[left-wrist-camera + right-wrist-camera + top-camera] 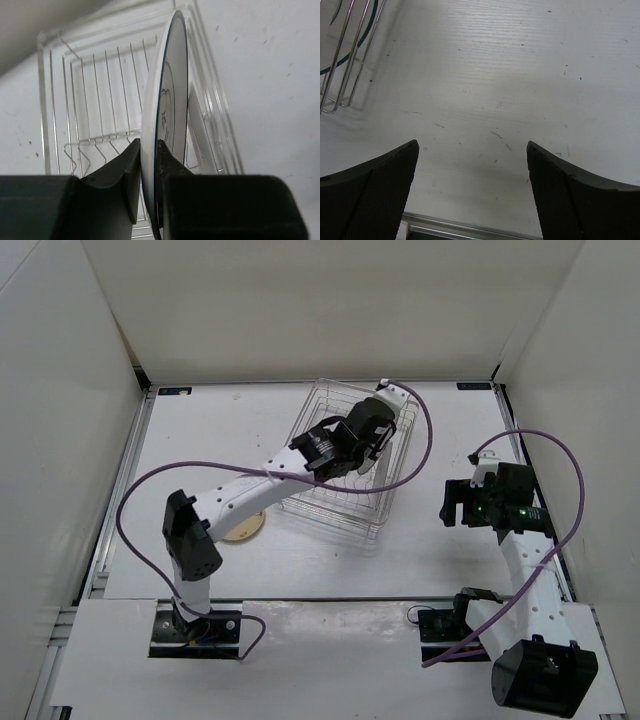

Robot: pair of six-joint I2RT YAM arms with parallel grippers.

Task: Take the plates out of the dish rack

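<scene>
While the left gripper (pixel 148 155) clamps the lower rim of an upright, dark-rimmed white round plate (pixel 170 85) inside the rectangular silver wire dish rack (pixel 385 502), a tan wooden round plate (pixel 247 531) lies on the white table (pixel 220 430) at the rack's 8 o'clock. At its 3 o'clock, the right gripper (pixel 472 150) hangs spread wide, holding nothing.

Two white arms (pixel 245 495) with black joints trail purple cables (pixel 582 485).

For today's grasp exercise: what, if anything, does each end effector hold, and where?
Left end effector pinches a plate by its rim; right end effector is open, holding nothing.
</scene>
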